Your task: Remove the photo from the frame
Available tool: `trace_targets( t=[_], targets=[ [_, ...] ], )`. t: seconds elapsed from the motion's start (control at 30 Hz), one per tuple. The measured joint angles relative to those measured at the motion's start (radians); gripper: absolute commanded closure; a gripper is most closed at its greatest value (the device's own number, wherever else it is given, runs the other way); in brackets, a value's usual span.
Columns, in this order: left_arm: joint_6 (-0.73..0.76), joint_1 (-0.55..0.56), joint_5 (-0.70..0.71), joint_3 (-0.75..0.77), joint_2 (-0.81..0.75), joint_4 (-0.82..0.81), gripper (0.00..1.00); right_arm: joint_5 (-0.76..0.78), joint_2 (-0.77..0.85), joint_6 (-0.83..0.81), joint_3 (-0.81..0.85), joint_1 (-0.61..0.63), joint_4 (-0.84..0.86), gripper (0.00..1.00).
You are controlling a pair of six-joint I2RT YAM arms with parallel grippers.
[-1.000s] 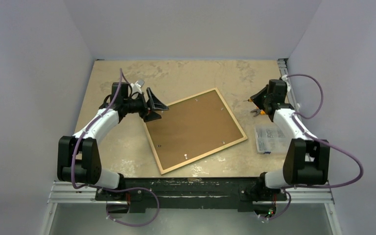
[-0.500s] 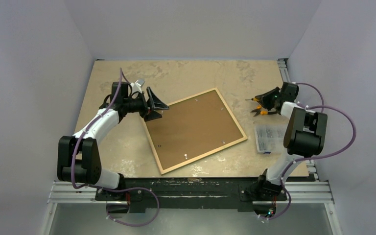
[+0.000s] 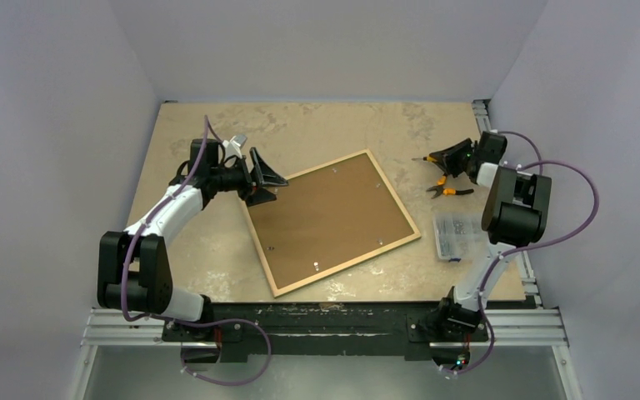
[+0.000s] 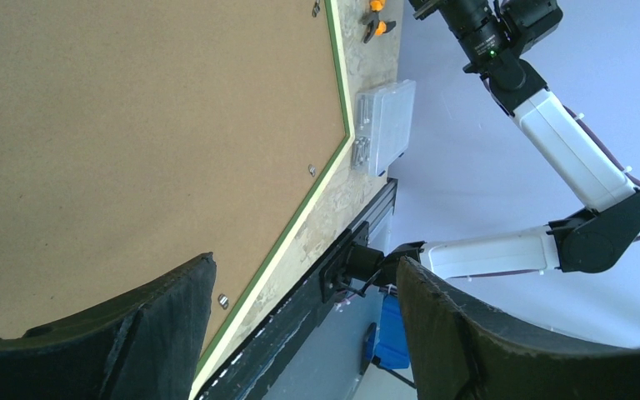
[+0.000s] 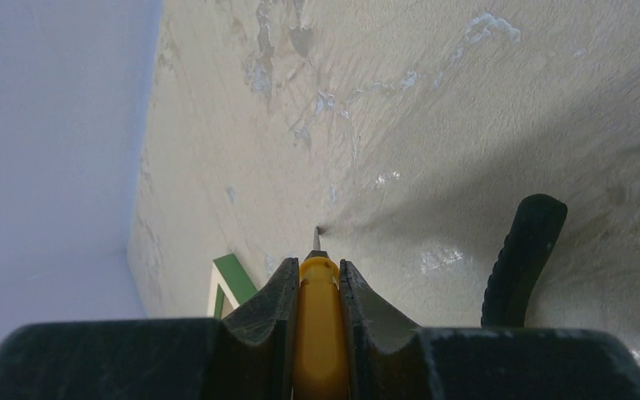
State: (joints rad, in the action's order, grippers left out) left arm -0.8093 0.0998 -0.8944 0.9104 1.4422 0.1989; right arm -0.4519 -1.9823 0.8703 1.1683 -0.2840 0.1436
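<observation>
The top camera looks down on the whole table (image 3: 317, 125). Both close wrist cameras catch the frame (image 5: 235, 279) at its green edge.

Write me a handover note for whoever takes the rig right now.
Left gripper: open, empty, at the frame's far-left corner.
Right gripper: shut on a yellow-handled tool, off the frame's right side.
The frame lies face down, the photo seated in it, brown back up.
Done: tool in hand. Left: free the backing and lift the photo out.

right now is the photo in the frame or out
In, face down: the photo shows its brown back, filling the frame, flat on the table.
</observation>
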Motion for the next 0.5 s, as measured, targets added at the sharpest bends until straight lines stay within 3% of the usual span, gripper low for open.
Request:
trace_targets(
  t=[0.27, 0.5],
  targets=[
    [-0.003, 0.000, 0.000, 0.000, 0.000, -0.003, 0.23, -0.048, -0.025, -0.005, 0.006, -0.016, 0.023, 0.77],
    [-0.003, 0.000, 0.000, 0.000, 0.000, -0.004, 0.23, -0.038, -0.034, -0.043, 0.006, -0.024, 0.018, 0.73]
  ],
)
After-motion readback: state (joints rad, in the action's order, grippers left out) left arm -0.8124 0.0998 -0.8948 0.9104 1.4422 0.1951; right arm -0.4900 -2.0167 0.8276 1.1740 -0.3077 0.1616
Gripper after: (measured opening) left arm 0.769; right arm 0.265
